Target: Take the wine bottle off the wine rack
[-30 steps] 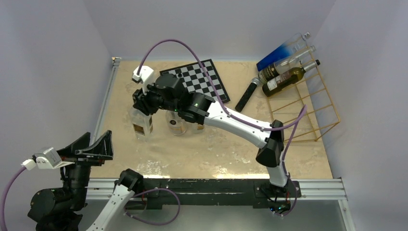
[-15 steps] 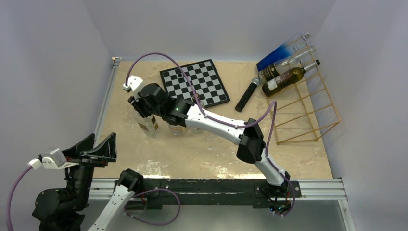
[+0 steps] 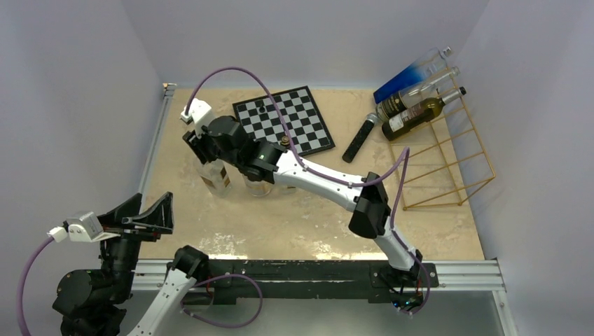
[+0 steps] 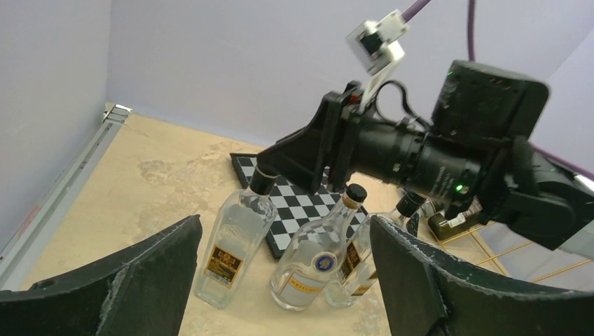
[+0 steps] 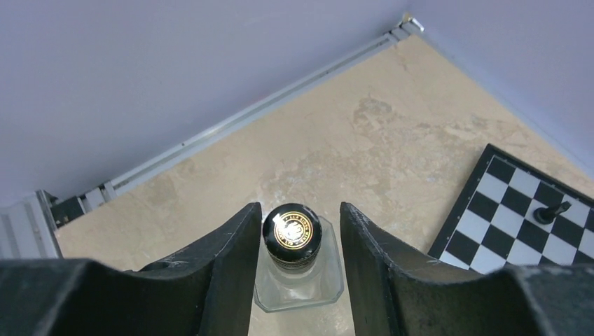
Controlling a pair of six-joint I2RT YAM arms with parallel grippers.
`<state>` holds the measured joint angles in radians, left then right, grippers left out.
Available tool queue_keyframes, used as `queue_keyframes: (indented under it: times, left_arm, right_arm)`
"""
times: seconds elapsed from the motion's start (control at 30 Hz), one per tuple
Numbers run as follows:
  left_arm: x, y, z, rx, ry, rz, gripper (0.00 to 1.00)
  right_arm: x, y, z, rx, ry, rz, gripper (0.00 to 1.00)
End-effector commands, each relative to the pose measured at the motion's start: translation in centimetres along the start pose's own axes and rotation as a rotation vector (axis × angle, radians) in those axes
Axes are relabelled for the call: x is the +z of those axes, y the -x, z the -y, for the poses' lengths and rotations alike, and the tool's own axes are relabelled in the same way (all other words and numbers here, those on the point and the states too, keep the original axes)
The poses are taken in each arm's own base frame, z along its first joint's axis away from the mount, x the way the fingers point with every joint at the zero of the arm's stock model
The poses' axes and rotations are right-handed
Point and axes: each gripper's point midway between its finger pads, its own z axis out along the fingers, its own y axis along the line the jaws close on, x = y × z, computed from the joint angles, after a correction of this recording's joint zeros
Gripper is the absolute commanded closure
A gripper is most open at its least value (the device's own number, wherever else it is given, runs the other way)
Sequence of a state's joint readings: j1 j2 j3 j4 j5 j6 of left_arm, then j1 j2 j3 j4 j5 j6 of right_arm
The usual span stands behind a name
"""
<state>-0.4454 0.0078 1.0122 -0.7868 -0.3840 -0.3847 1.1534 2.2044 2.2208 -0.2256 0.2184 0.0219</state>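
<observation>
The gold wire wine rack (image 3: 434,206) stands at the right of the table. Three bottles lie slanted on its far end: a dark green wine bottle (image 3: 418,116), a clear bottle with a dark label (image 3: 413,95) and a blue one (image 3: 408,74). My right gripper (image 5: 298,218) is far from the rack, at the left. It is open, with its fingers either side of the black cap of an upright clear square bottle (image 5: 300,276), also seen from above (image 3: 214,175). My left gripper (image 4: 284,225) is open and empty, off the table's near left corner (image 3: 150,215).
Two more clear bottles (image 4: 316,262) (image 4: 356,264) stand just right of the square one. A chessboard (image 3: 284,120) lies behind them with a piece on it. A black stick-like object (image 3: 360,138) lies between the chessboard and the rack. Walls close in left, back and right.
My right arm's elbow has swung left and its wrist has turned over the square bottle, which shifted slightly. My left gripper has crept a little right.
</observation>
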Motion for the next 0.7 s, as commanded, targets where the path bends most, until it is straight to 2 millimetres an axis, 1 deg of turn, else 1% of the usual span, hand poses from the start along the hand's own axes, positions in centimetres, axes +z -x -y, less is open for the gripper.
queue_keyframes:
  times: [0.0,0.03,0.07,0.13,0.17,0.23,0.3,0.33,0.4,0.47,0.5,0.57,0.67]
  left_arm:
    - [0.5,-0.1,0.7,0.004,-0.022,-0.015,0.07]
    - [0.6,-0.2,0.8,0.009,-0.027,-0.022,0.07]
    - [0.7,-0.3,0.9,0.017,-0.032,-0.03,0.07]
    - [1.1,-0.6,1.1,0.036,-0.036,-0.047,0.07]
    - [1.4,-0.9,1.2,0.048,-0.037,-0.065,0.06]
    - [2.1,-1.8,1.8,0.074,-0.056,-0.113,0.06]
    - [2.9,-3.0,2.6,0.092,-0.091,-0.162,0.06]
    - [3.3,-3.7,3.2,0.1,-0.118,-0.186,0.06]
    - [4.1,-5.2,4.2,0.108,-0.167,-0.23,0.05]
    - [4.9,-6.9,4.9,0.113,-0.203,-0.273,0.05]
    - [5.3,-7.8,4.9,0.113,-0.207,-0.297,0.04]
    - [5.8,-9.5,4.9,0.106,-0.206,-0.337,0.02]
    - [6.2,-11.7,5.0,0.109,-0.223,-0.388,0.01]
  right_arm:
    - [-5.3,11.0,1.3,0.062,-0.018,0.239,0.51]
    - [-6.0,11.2,1.4,0.073,-0.021,0.232,0.5]
    - [-7.2,12.0,1.7,0.085,-0.025,0.237,0.48]
    - [-9.3,12.8,2.4,0.107,-0.04,0.24,0.44]
    - [-10.7,13.4,3.1,0.118,-0.062,0.249,0.43]
    - [-13.5,14.4,5.0,0.132,-0.136,0.272,0.42]
    - [-16.2,15.1,7.5,0.121,-0.231,0.294,0.42]
    - [-17.6,15.6,8.9,0.11,-0.282,0.31,0.44]
    - [-20.0,15.6,12.1,0.091,-0.405,0.321,0.46]
    - [-22.2,15.1,15.5,0.093,-0.515,0.319,0.46]
    - [-23.3,14.6,17.8,0.101,-0.581,0.318,0.46]
    - [-25.2,13.1,21.7,0.108,-0.705,0.299,0.45]
    - [-29.1,9.9,28.0,0.142,-0.956,0.262,0.43]
